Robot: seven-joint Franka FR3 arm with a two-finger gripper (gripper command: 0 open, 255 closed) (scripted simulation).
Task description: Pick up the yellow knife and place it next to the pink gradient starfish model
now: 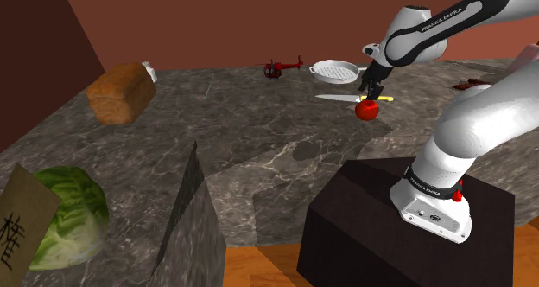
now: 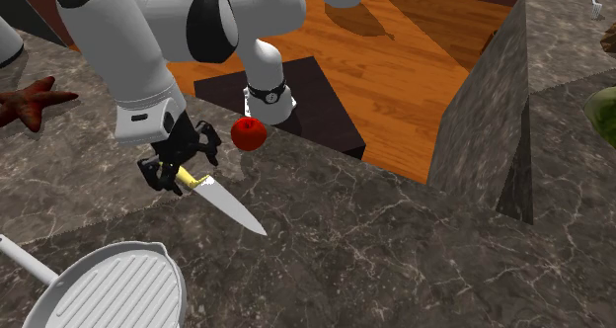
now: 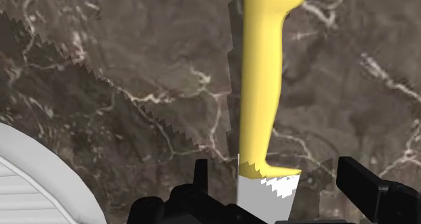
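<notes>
In the shoulder view the gripper hangs directly over the yellow-handled knife, which lies on the dark marble counter between a white grill pan and a red apple. Its long axis runs across the view, with the blade toward the view's left and the handle toward the right. The reddish starfish sits well off to the view's right, partly behind the arm. In the second exterior view the gripper is down at the handle end of the knife, whose blade points away toward the view's lower right. The apple is just beside it, the grill pan is nearer the camera, and the starfish rests on the counter at the view's upper left, on the far side of the arm from the blade. In the wrist view the knife runs straight out ahead of the gripper, crossing the line between its fingers squarely. The fingers stand apart, one on each side of the spot where handle meets blade, with a gap visible on both sides, so nothing is clasped yet. The straddle looks right for closing across the knife's narrow width. The carry would then go toward the starfish, away from the apple.
</notes>
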